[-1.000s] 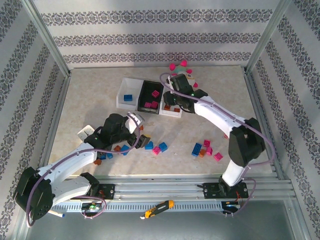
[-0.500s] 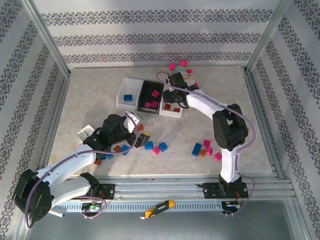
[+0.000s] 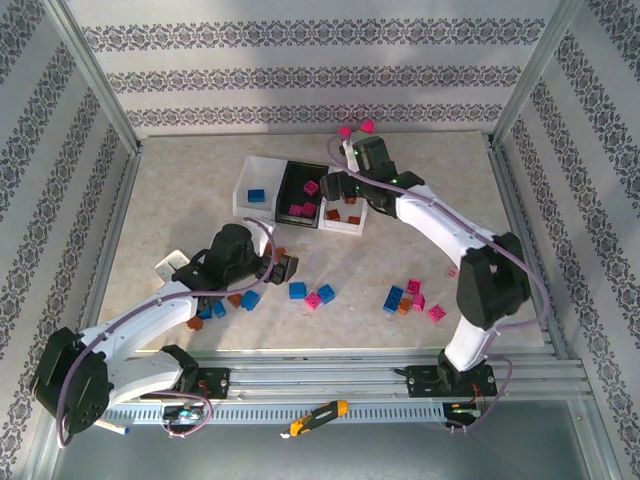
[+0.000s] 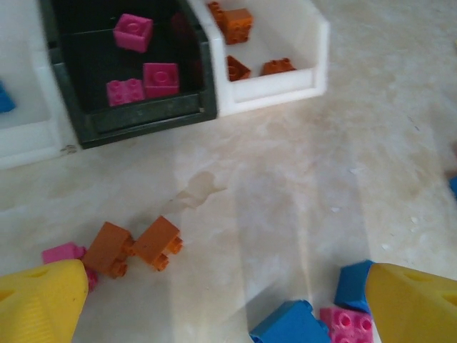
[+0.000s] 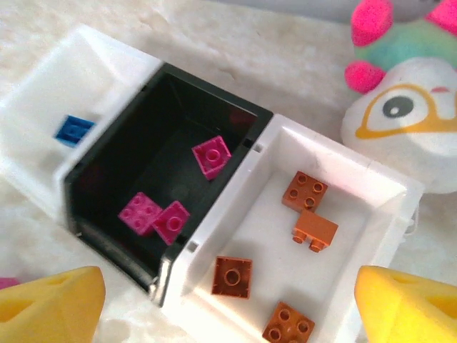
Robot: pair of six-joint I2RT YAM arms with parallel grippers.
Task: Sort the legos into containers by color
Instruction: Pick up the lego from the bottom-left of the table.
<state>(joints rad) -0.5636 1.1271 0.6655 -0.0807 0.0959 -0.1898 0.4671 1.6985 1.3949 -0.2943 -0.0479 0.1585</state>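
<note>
Containers [image 3: 255, 172] at table [image 3: 180, 220] rear; plush toy [image 5: 400, 121] right-behind; legos [image 3: 297, 290] scattered in front.

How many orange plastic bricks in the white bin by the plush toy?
4 bricks in that white bin: a touching pair near the plush toy, one by the black bin, one at the other end; more may be hidden.

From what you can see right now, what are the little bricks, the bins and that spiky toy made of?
The bricks look like hard moulded plastic: crisp edges, round studs, slight sheen. The bins seem rigid plastic too, smooth with thin straight walls. The toy appears soft plush fabric: fuzzy, rounded.
</note>
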